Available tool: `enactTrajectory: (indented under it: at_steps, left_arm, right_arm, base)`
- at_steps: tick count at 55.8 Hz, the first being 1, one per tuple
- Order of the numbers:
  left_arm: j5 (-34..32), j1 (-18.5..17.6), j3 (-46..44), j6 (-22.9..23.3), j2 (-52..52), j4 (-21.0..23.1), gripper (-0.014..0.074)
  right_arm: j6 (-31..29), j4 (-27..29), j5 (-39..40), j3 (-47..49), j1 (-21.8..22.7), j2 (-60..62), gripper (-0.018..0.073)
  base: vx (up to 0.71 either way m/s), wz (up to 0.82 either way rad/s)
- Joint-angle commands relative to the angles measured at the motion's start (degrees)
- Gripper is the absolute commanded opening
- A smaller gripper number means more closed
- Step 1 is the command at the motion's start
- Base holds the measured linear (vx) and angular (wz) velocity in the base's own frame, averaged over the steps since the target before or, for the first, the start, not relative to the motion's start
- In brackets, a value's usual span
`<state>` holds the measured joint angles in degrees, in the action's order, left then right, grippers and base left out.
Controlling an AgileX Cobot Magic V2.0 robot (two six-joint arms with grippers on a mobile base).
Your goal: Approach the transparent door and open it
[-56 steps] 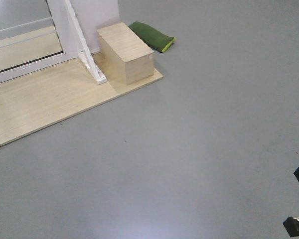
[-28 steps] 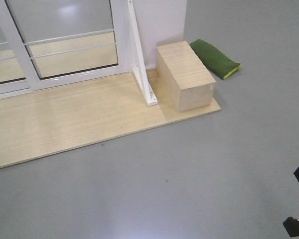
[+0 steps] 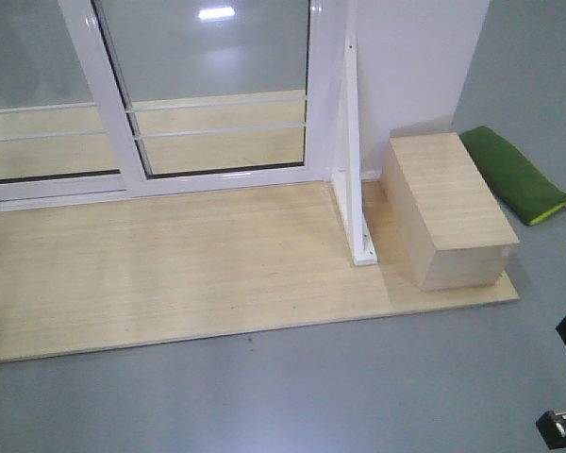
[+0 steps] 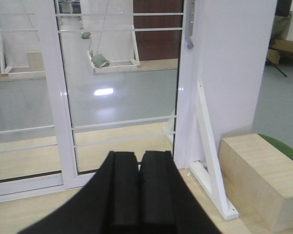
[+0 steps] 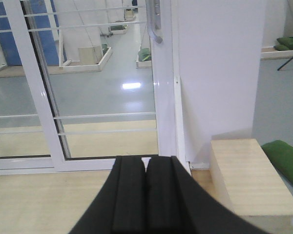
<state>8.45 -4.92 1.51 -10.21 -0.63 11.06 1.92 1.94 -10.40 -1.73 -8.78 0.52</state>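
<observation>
– Grey floor (image 3: 358,396) covers the near side, and a pale wooden platform (image 3: 189,274) lies on it further off. What stands along the platform's far edge?
– White-framed glass. The transparent door (image 3: 217,57) is the far panel at centre, with two thin white bars across its lower part. Its curved grey handle (image 5: 156,24) sits on its right edge and shows only in the wrist views. Left of the door is a second glass panel (image 3: 28,75).
– And to the right?
– A white wall panel (image 3: 406,57) just beside the door, with a slanted white brace (image 3: 357,170) footed on the platform. A wooden box (image 3: 448,203) stands near the brace on its right. A green cushion (image 3: 517,175) lies on the floor beyond the box.
– The tools?
– The left tool (image 4: 138,195) has its pads pressed together and holds nothing. The right tool (image 5: 146,200) is the same, closed and empty. Both point toward the door and are well apart from it.
</observation>
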Motion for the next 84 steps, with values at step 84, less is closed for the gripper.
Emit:
enactTrajectory:
  at_steps: [84]
  left_arm:
    - [-4.8, -0.2, -1.1, 0.1, -0.8, 0.6, 0.0]
  right_arm:
    - [0.0, -0.3, 4.7, -0.1, 0.4, 0.9, -0.0006]
  base:
    - [0.43, 0.08]
